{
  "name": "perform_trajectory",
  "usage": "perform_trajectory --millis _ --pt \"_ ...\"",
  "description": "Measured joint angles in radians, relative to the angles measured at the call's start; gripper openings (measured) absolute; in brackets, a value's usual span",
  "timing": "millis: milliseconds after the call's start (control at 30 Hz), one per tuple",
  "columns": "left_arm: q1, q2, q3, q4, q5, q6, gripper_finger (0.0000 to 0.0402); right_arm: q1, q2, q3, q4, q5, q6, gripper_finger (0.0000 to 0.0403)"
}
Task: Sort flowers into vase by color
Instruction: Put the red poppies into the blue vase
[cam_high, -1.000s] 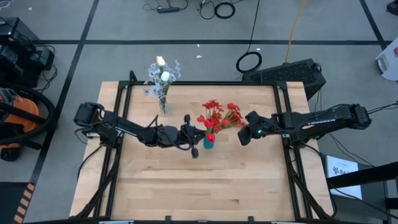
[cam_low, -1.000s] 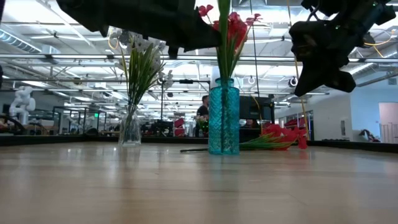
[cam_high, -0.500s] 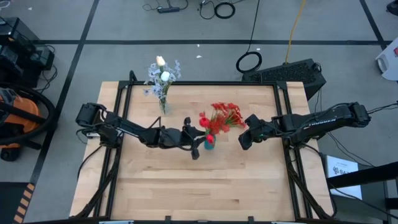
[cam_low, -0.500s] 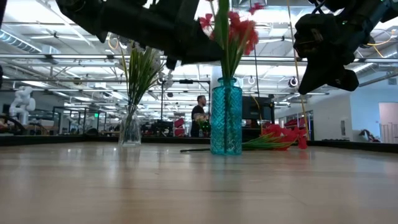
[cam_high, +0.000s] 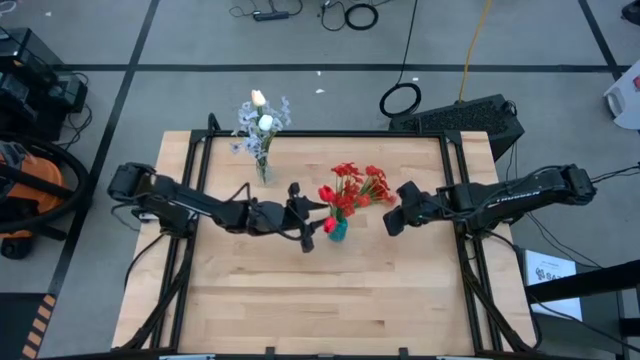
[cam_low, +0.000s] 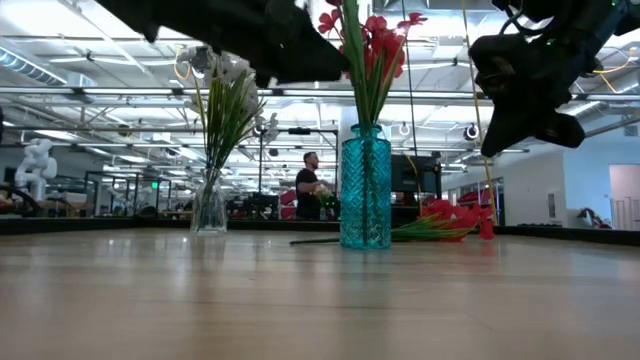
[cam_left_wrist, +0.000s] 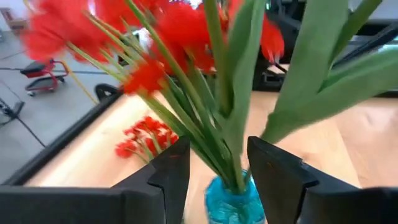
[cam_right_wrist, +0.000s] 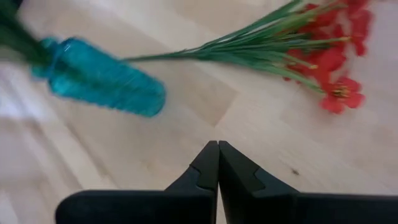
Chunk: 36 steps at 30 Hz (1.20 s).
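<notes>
A teal glass vase (cam_high: 337, 230) (cam_low: 365, 190) stands on its base mid-table. Red flowers (cam_high: 342, 192) (cam_low: 372, 40) stick up out of its mouth. My left gripper (cam_high: 305, 222) (cam_left_wrist: 217, 149) hovers open just left of the vase at bloom height. In the left wrist view the green stems (cam_left_wrist: 214, 134) show in the gap beyond the fingers. More red flowers (cam_high: 378, 183) (cam_right_wrist: 311, 43) lie flat on the table right of and behind the vase. My right gripper (cam_high: 392, 222) (cam_right_wrist: 217, 155) hangs shut above the table beside them.
A clear vase (cam_high: 262, 168) (cam_low: 208, 210) with white and pale bluish flowers (cam_high: 262, 118) stands at the table's far edge, left of centre. Bare wood (cam_high: 320, 300) fills the near half. A person (cam_low: 308, 192) stands far off in the room behind.
My left gripper has opened, let go of the red flowers and drawn back a little toward the table's left edge. The red flowers have swayed and now stand free in the teal vase.
</notes>
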Motion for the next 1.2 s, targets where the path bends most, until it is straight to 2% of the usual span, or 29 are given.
perform_trajectory --millis 167,267,400,500,767,967,1200 --pt "0.0 -0.112 0.0 -0.178 -0.043 0.002 0.0168 -0.029 0.006 0.0 -0.01 0.008 0.171 0.0002" --pt "0.0 -0.171 0.0 -0.296 -0.103 -0.021 0.0168 -0.043 0.031 0.0 -0.007 0.003 0.205 0.0004" --pt "0.001 -0.235 -0.027 -0.39 -0.184 -0.081 0.0168 -0.047 0.1 0.0 0.038 0.0 0.274 0.0022" --pt "0.01 -0.285 -0.078 -0.439 -0.19 -0.084 0.0168 -0.047 0.166 0.0 0.101 -0.001 0.322 0.0042" --pt "0.065 -0.436 -0.22 -0.439 -0.181 -0.085 0.0168 -0.082 0.314 0.0 0.301 0.014 0.477 0.0114" --pt "0.096 -0.518 -0.271 -0.428 -0.177 -0.023 0.0168 -0.136 0.387 0.0 0.334 0.023 0.588 0.017" --pt "0.153 -0.549 -0.275 -0.457 -0.169 0.119 0.0168 -0.189 0.483 0.001 0.502 -0.007 0.669 0.0198"
